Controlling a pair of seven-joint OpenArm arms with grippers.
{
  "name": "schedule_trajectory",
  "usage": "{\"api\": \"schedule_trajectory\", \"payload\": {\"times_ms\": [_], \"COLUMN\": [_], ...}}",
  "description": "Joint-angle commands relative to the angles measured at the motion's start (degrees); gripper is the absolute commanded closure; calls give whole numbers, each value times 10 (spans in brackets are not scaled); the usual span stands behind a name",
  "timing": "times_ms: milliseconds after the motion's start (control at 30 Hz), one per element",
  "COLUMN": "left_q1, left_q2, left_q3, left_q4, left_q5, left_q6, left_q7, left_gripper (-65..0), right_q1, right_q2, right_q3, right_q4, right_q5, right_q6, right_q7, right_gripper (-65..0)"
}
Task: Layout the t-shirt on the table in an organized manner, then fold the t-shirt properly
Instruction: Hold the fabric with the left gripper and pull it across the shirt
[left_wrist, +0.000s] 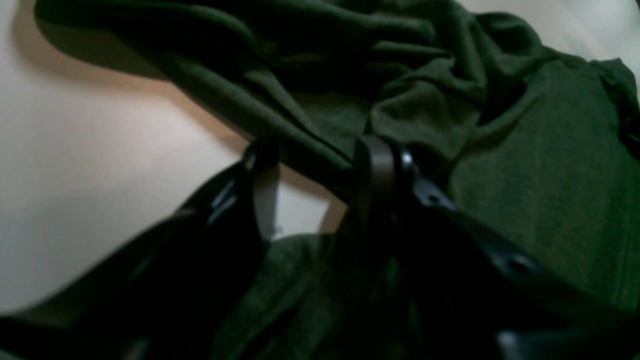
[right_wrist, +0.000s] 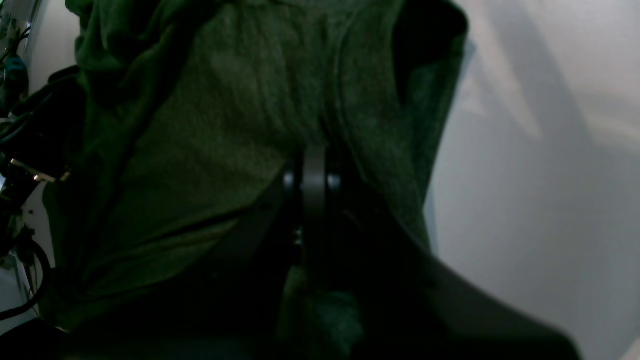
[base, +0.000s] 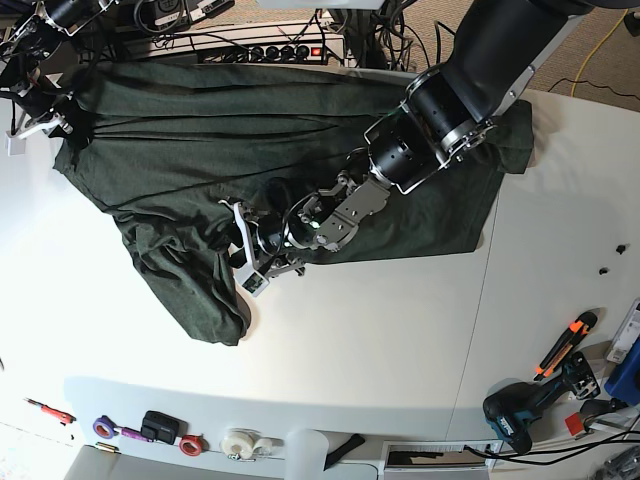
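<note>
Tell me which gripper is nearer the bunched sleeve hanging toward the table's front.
Left. The left gripper is beside the bunched sleeve, jaws apart around a fold. The right gripper is shut on the t-shirt's far corner.

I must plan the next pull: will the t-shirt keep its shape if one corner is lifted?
Probably not. The t-shirt lies in soft folds and bunches near its lower edge, so it looks floppy and would likely drape. On the smooth table it may slide when dragged.

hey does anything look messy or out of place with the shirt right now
Yes. The t-shirt is not flat: its lower left corner by the left gripper is bunched into folds, and creases run toward the right gripper, shut on its far edge.
</note>
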Motion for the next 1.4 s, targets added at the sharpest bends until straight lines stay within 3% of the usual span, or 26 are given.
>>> {"api": "schedule_trajectory", "payload": {"times_ms": [0, 100, 467, 667, 1000, 1167, 1367], "left_q1": [-9, -10, -8, -7, 5, 3, 3], "left_q2": [14, 14, 14, 14, 14, 14, 14], "left_q3": [0, 0, 1, 1, 1, 1, 1], "left_q4": [3, 3, 3, 3, 3, 3, 3], "left_q5": [1, 1, -22, -29, -29, -29, -29], "left_q6": [19, 50, 49, 49, 3, -17, -28], "left_q7": [15, 15, 15, 16, 15, 15, 16], "left_gripper": [-213, -170, -149, -73, -75, -158, -166], "right_q1": [1, 1, 1, 1, 1, 1, 1], "right_q2": [14, 14, 14, 14, 11, 11, 12], "right_q3": [1, 1, 1, 1, 1, 1, 1], "right_q4": [5, 5, 5, 5, 5, 5, 5], "right_q5": [9, 9, 10, 10, 10, 9, 10], "right_q6": [-1, -1, -1, -1, -1, -1, -1], "right_q7": [3, 3, 7, 8, 12, 12, 12], "right_gripper": [0, 0, 0, 0, 0, 0, 0]}}
